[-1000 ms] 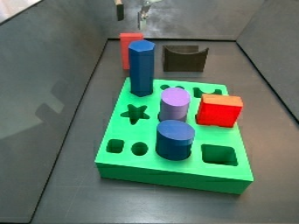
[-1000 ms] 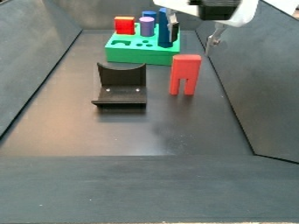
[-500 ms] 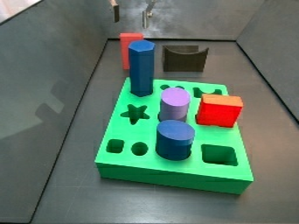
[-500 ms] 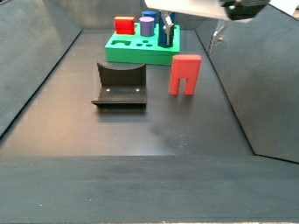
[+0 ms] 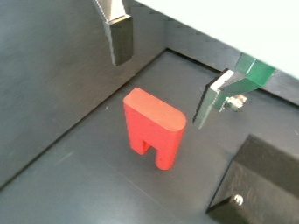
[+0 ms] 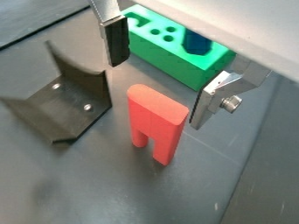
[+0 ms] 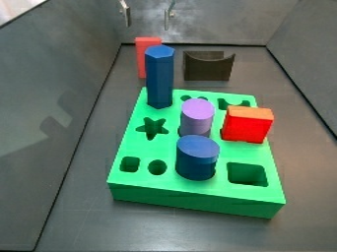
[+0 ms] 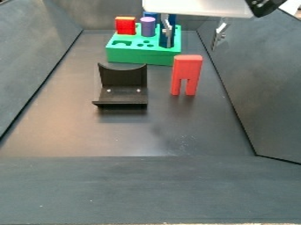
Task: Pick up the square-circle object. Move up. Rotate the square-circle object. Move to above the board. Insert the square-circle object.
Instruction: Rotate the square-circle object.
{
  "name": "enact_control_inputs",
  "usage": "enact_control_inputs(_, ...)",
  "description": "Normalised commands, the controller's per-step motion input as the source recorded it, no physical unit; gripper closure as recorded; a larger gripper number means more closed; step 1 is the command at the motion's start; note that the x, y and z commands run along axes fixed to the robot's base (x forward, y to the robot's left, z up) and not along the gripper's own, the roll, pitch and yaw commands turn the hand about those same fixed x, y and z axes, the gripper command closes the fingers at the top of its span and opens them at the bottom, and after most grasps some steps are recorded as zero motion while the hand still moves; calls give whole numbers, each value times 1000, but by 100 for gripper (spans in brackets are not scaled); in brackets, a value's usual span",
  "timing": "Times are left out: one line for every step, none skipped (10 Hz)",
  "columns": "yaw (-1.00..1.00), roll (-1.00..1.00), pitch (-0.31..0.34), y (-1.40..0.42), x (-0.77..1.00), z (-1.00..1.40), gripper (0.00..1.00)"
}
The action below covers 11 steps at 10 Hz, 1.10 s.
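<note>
Working at the first step by the look of it, the pick-up: hovering the two-finger gripper [image 5: 163,74] with its silver plate fingers spread wide, nothing between them, above the small salmon-red square-circle object [image 5: 155,127], a squarish block with two narrower prongs. Judging the next move as a straight descent until the dark pads are flanking the block end, then a closing of the jaws across it; needing care to keep the fingers off the floor and to catch the solid end, not the slot between the prongs

Standing upright on the dark floor, the square-circle object [image 6: 155,123], apart from the large green board with shaped cut-outs [image 6: 177,52] and just beside the dark L-shaped fixture [image 6: 61,94], touching neither as far as showing

Getting from both wrist views the finger spacing and the piece centred roughly under the gap, one finger [image 5: 121,37] and its partner [image 6: 215,94] each standing clear of the piece. Getting from a side view what the wrist views are missing: the whole floor layout, with the piece [image 8: 187,73] between fixture [image 8: 121,83] and wall, the board [image 8: 139,46] farther back. Seeing in a side view the board's [image 7: 198,148] contents, a tall blue prism [image 7: 160,75], a purple cylinder [image 7: 196,118], a blue cylinder [image 7: 198,157] and a bright red cube [image 7: 246,124], with only the fingertips showing at the upper edge
</note>
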Motion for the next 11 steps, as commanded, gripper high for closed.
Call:
enact_control_inputs(500,21,36,1,37,-27,0)
enact_control_inputs(327,21,36,1,37,-26,0)
enact_control_inputs(182,21,35,0,0,-1000,0)
enact_control_inputs(114,24,22,2,11,-1000,0)
enact_control_inputs(81,33,-5,6,28,-1000,0)
enact_control_inputs(64,43,-14,6,32,-987,0)
enact_control_inputs(52,57,-20,6,30,-796,0)
enact_control_inputs(45,67,-21,5,31,-645,0)
enact_control_inputs(38,79,-18,6,33,-451,0)
enact_control_inputs(33,88,-15,8,36,-308,0)
enact_control_inputs(25,98,-11,0,0,0,100)
